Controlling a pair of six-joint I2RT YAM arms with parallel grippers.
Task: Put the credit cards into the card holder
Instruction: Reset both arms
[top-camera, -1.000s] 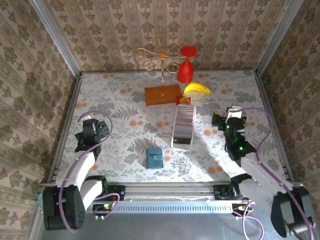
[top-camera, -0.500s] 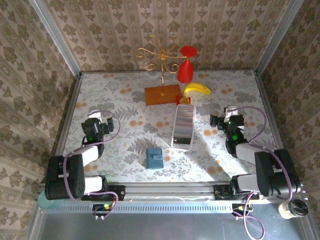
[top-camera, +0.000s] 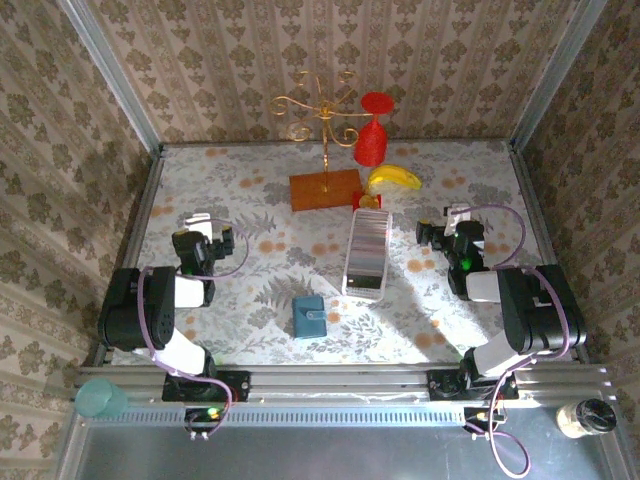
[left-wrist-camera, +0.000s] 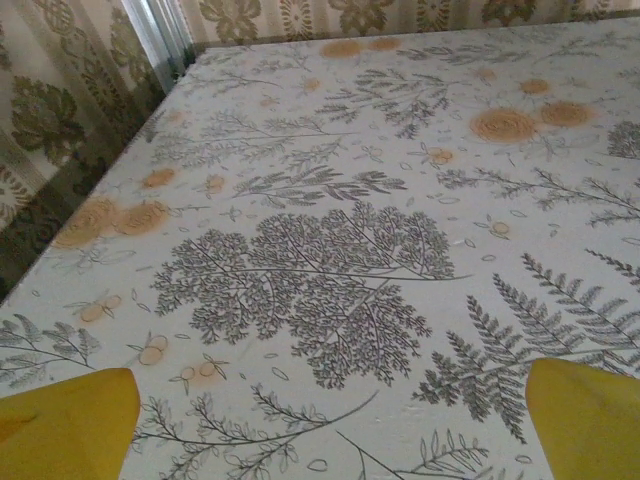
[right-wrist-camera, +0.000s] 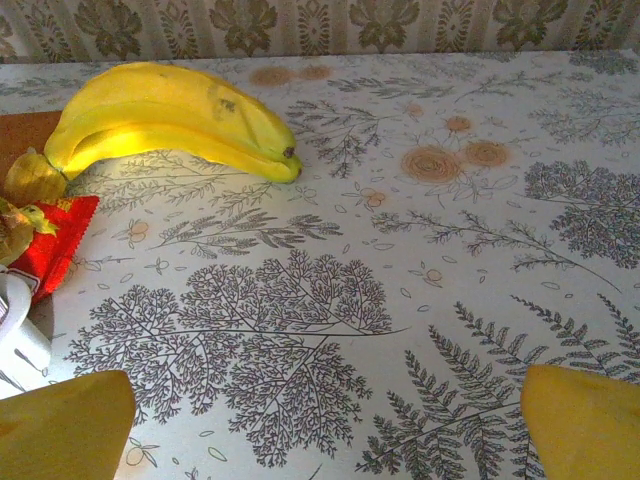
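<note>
Looking down from the top camera: the credit cards (top-camera: 367, 250) stand edge-on as one ribbed row in a white rack (top-camera: 363, 293) at mid-desk. The row's long axis runs near to far, and its far end leans slightly right, pointing at the banana (top-camera: 394, 178). The card holder (top-camera: 308, 316), teal and lying flat, sits nearer the front edge of the desk (top-camera: 250, 205), just left of the row's near end and apart from it. Its longer side also runs roughly near to far. The left gripper (top-camera: 203, 222) sits low at the left side and the right gripper (top-camera: 450, 218) low at the right, both well apart from the cards and the holder. An orange-brown wooden block (top-camera: 324, 189) lies beyond the row's far end.

Left wrist: left gripper (left-wrist-camera: 320, 430) with jaws spread wide, yellow fingertips (left-wrist-camera: 60, 425) in the two bottom corners, and bare patterned desk (left-wrist-camera: 320, 260) between them, nothing pinched.

Right wrist: right gripper (right-wrist-camera: 320, 430) with jaws spread wide too, nothing between them. The banana (right-wrist-camera: 170, 125) lies ahead to the left, its long axis crosswise and its dark tip pointing right. A red wrapper (right-wrist-camera: 50, 245) lies below it at the left edge.
</note>
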